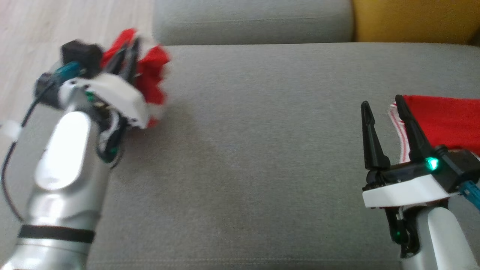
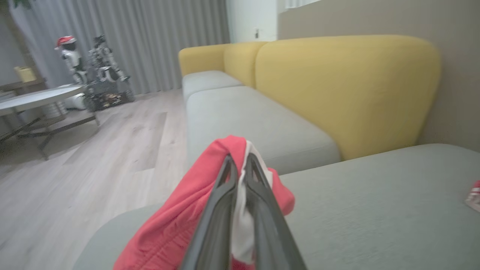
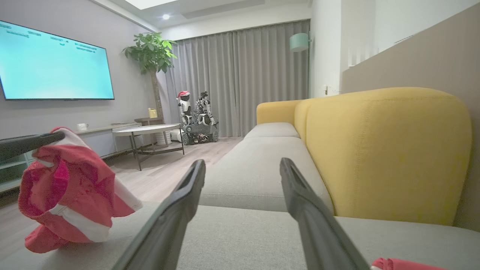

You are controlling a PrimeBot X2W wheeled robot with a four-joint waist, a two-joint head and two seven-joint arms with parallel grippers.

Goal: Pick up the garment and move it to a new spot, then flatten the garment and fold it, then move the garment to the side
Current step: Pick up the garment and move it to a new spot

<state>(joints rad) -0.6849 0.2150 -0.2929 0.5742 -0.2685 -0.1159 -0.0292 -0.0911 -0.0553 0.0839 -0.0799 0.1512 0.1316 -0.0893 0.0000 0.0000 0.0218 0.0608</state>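
Grey sofa seat (image 1: 255,150), yellow backrest (image 1: 412,18) at 1 o'clock. Red garment (image 1: 446,120), white striped edge, lies flat on seat at 3 o'clock.

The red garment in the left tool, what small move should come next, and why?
Probably carry it inward and lower it onto the bare middle of the grey cushion. The left tool is shut on the red garment, which hangs bunched by the cushion's left edge; flattening needs open surface. The right tool stands open beside a second red cloth, free to help.
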